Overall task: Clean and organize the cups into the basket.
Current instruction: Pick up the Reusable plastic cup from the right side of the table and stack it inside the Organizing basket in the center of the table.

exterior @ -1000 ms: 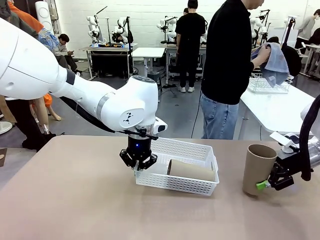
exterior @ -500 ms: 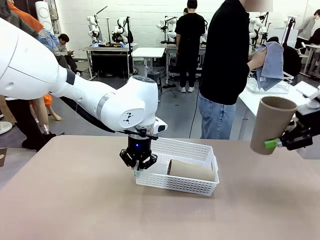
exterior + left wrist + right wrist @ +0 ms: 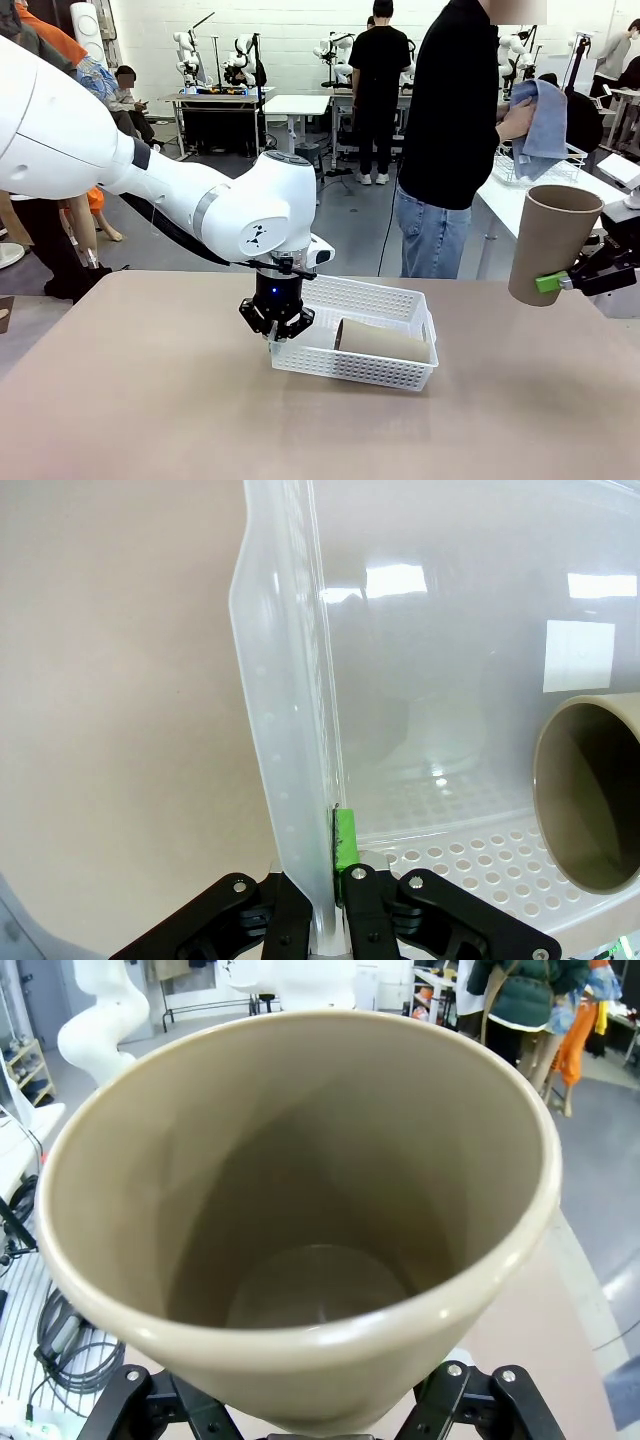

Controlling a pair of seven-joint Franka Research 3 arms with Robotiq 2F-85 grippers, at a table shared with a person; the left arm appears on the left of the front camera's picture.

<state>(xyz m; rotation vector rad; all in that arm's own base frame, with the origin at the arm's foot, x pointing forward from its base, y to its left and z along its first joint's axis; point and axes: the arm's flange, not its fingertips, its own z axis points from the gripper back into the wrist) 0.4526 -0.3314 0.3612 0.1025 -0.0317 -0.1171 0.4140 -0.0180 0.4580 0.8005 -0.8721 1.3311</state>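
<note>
Pointing mouth-up, gripped cup (image 3: 553, 245) stands nearly vertical.

The right gripper (image 3: 551, 281) is lifting the taupe cup (image 3: 553, 240) clear of the table (image 3: 150, 400). A second ago the cup was standing on the tabletop. Now it is hanging in the air, tipping with its mouth leaning right and edging further right. Beyond it, the person is drawing the blue cloth (image 3: 541, 120) a little higher.
</note>
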